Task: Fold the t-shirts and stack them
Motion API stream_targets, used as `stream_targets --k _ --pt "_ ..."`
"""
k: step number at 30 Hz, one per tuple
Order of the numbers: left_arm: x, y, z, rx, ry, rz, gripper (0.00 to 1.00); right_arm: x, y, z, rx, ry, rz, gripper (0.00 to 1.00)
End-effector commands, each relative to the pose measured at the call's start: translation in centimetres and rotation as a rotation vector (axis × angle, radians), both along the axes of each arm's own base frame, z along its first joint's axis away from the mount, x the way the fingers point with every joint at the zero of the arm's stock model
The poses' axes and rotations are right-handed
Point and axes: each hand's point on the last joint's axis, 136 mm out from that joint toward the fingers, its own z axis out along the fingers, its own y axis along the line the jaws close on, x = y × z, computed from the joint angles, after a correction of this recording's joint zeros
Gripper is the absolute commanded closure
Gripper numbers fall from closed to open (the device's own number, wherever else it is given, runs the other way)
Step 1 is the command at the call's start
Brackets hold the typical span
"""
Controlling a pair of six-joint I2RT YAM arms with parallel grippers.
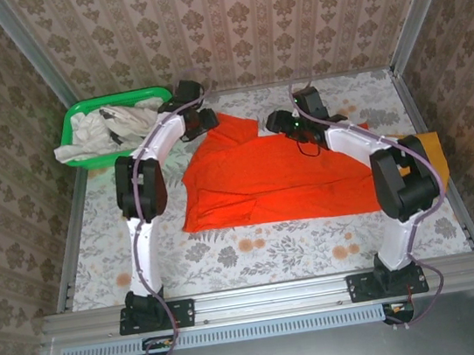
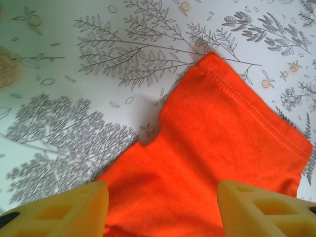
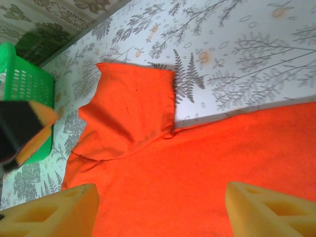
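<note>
Orange-red t-shirt (image 1: 256,184) spread beside green basket (image 1: 120,96); left gripper (image 2: 163,210), right gripper (image 3: 163,210) above it, jaws apart, empty. Risks shallow sleeve pinch, possibly bunching cloth.

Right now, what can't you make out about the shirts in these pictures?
Yellow shirt, top view: mostly hidden behind the right arm.
Off-white shirts in the green basket, top view: heaped, count unclear.
Orange shirt, left wrist view: body cut off by the bottom edge.
</note>
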Motion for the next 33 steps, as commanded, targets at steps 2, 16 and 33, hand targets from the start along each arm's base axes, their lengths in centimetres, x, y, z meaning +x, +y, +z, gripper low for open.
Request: stream_targets --k 2,16,33 --pt "-0.9 0.1 -0.9 0.086 0.064 -0.04 0.4 -1.3 -3.1 0.6 -0.046 -0.026 -0.043 0.3" --pt "-0.7 1.7 -3.5 0.078 0.081 -0.175 0.56 -2.9 -5.5 -2.0 -0.017 0.028 -0.089 0.3" --pt "-0.8 1.0 -6.1 0.08 0.149 -0.235 0.6 -2.8 -5.8 -2.4 -0.01 0.042 -0.099 0.3"
